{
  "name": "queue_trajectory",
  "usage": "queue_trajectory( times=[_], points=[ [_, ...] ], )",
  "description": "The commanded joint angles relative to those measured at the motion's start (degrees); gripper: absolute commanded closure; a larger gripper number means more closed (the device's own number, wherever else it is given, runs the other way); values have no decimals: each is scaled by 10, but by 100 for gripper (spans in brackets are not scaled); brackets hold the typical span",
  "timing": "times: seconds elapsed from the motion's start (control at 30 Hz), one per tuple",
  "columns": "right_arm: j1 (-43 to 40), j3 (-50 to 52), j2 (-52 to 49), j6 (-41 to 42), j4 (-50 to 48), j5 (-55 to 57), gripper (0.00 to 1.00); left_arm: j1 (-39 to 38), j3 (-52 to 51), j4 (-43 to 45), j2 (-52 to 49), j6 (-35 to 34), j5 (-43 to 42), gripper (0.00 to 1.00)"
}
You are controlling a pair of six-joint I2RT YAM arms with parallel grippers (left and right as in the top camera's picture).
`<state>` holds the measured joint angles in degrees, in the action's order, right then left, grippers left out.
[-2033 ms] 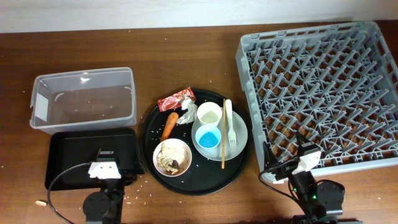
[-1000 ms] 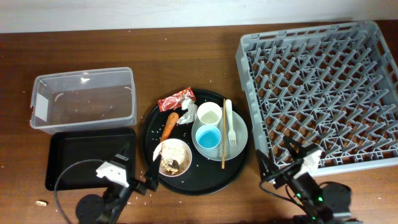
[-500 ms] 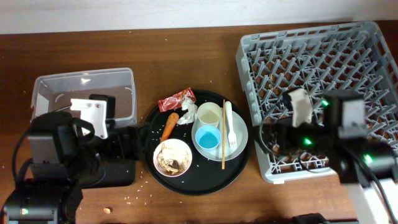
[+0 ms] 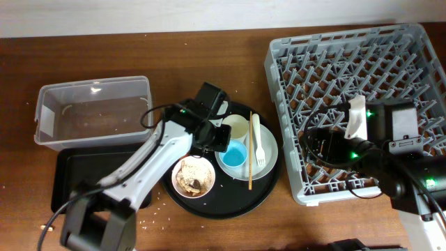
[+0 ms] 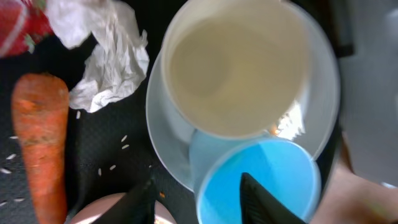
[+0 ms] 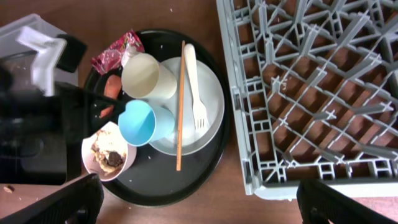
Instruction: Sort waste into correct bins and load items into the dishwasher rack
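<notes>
Left wrist: left hand (image 5: 198, 190) spread apart over the blue cup (image 5: 273, 171) (tissue (image 5: 109, 56) and carrot (image 5: 37, 143) alongside); right hand (image 6: 199, 190) gapes wide too.

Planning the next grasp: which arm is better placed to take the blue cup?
Left. The left tool, open, sits right over the rim of the blue cup; the right tool hangs over the dishwasher rack, farther off.

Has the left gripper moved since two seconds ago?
Yes. Overhead, the left gripper has gone from over the shallow black tray up and to the right, now over the round black tray at the blue cup.
</notes>
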<state>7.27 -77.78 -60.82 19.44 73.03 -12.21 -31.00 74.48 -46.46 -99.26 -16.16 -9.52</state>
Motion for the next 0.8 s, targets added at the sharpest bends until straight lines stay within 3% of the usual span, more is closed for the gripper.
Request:
queue_trajectory(
  times=[0.0,0.03,0.13,0.23,0.43,0.47,0.53,0.67,0.77],
  points=[
    [-3,-7,-7,3,3,9,1,-1,5,13,-44,-10,3,66],
    [-3,-7,-9,3,3,9,1,-1,5,12,-52,-10,-1,78],
    [-3,-7,-14,3,12,9,1,-11,5,9,-56,-10,-14,98],
    [-3,-7,-14,3,12,9,1,-11,8,-6,-41,-10,-34,100],
    [-3,-7,-14,-12,9,0,1,-2,56,-128,85,18,-57,100],
    [-3,-7,-14,-43,2,-37,0,11,56,-123,109,57,-112,100],
    [-2,-7,-14,-177,-29,-243,7,75,56,-102,180,137,-302,100],
    [-2,-7,-14,-300,-90,-531,13,137,56,-61,233,193,-493,100],
    [-2,-7,-14,-311,-116,-566,9,139,56,-3,239,193,-575,100]
  ],
)
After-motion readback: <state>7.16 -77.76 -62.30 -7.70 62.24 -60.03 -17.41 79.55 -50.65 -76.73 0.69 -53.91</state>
